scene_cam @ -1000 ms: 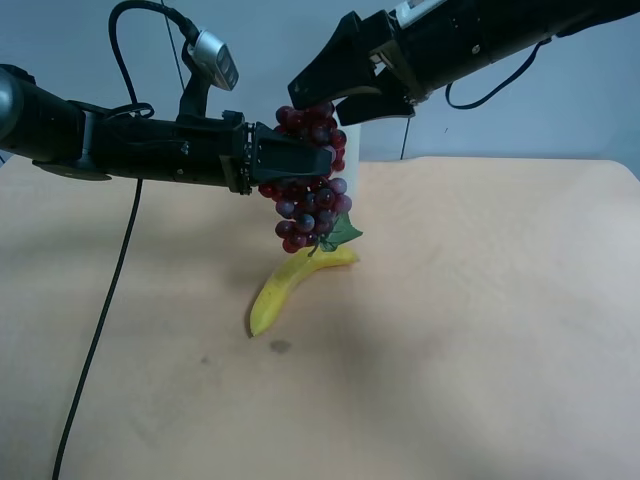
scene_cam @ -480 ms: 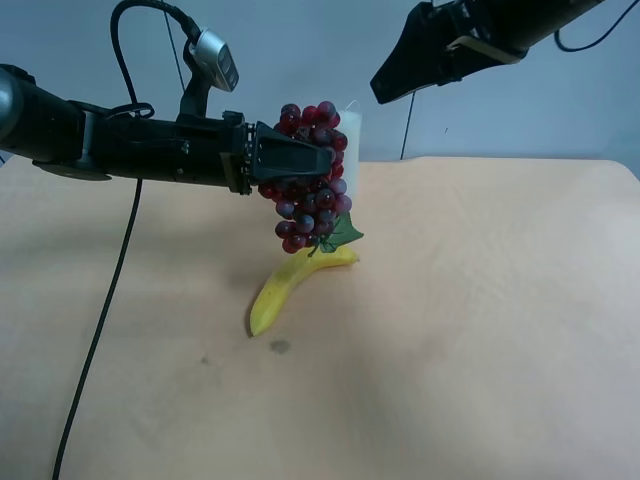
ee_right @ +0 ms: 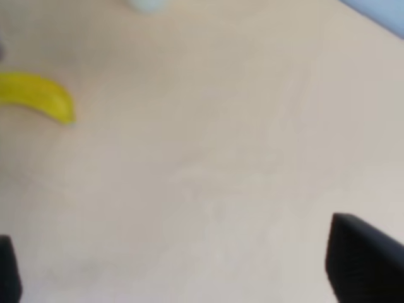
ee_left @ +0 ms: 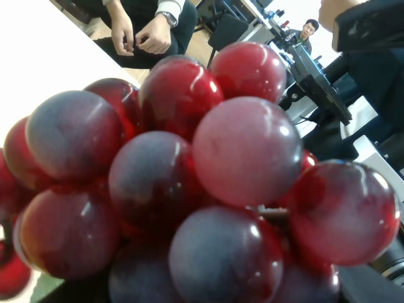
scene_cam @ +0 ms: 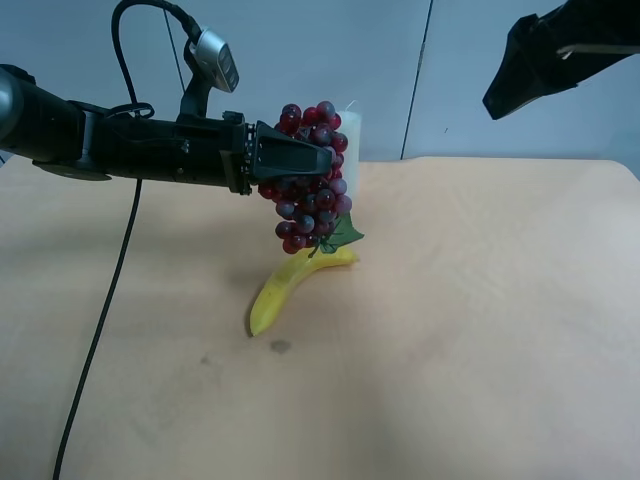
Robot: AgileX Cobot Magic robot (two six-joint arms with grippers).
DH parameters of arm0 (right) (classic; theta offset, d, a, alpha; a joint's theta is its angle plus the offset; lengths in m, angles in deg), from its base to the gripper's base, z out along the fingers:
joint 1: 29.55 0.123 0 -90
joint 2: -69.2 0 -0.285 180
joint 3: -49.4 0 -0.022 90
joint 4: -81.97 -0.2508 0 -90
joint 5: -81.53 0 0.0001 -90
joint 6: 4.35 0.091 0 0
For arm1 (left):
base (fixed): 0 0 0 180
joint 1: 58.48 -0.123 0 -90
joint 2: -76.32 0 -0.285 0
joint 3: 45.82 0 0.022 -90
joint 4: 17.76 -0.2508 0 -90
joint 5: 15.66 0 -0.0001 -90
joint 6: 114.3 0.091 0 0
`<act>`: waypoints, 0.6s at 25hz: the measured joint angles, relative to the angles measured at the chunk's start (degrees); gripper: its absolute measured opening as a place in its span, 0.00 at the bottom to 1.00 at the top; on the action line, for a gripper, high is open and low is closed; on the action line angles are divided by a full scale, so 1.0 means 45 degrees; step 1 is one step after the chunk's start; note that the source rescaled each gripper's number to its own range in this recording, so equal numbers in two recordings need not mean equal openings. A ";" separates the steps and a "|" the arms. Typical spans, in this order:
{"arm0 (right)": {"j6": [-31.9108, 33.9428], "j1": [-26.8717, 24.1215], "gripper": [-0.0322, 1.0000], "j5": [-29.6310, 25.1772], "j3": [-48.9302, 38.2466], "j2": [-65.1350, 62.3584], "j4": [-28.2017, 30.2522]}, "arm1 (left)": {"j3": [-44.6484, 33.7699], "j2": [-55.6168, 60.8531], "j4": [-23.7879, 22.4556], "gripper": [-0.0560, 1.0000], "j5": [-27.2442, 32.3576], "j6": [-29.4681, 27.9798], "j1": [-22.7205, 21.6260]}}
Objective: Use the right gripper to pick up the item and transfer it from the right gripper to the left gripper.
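Grapes [scene_cam: 310, 185] hang clamped in the left gripper [scene_cam: 318, 160], with the bunch running 12 to 6 just above the banana [scene_cam: 285, 290]. The right gripper [scene_cam: 500, 98] sits way off at 2 o'clock from them, jaws spread and empty, so the left arm's obviously nearer. Handover looks done imo.

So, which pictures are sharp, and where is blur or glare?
Exterior high view: sharp, evenly lit. Right wrist view: blurred throughout, the curved yellow banana smeared. Left wrist view: the glossy red and purple artificial grapes fill it, with soft highlights; background partly overexposed.
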 joint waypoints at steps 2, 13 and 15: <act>0.0122 0.0000 0.91 -0.0315 -0.0011 -0.0341 0.0056 | 0.0000 0.0000 0.0000 0.07 0.0000 0.0000 0.0000; 0.0594 0.0000 0.91 -0.0357 -0.3454 -0.4282 0.0056 | 0.0000 0.0000 0.0000 0.07 0.0000 -0.0108 0.0000; 0.0594 0.0000 0.91 -0.0046 -0.4293 -0.5359 0.0056 | 0.0000 0.0000 0.0000 0.07 0.0000 -0.0135 0.0000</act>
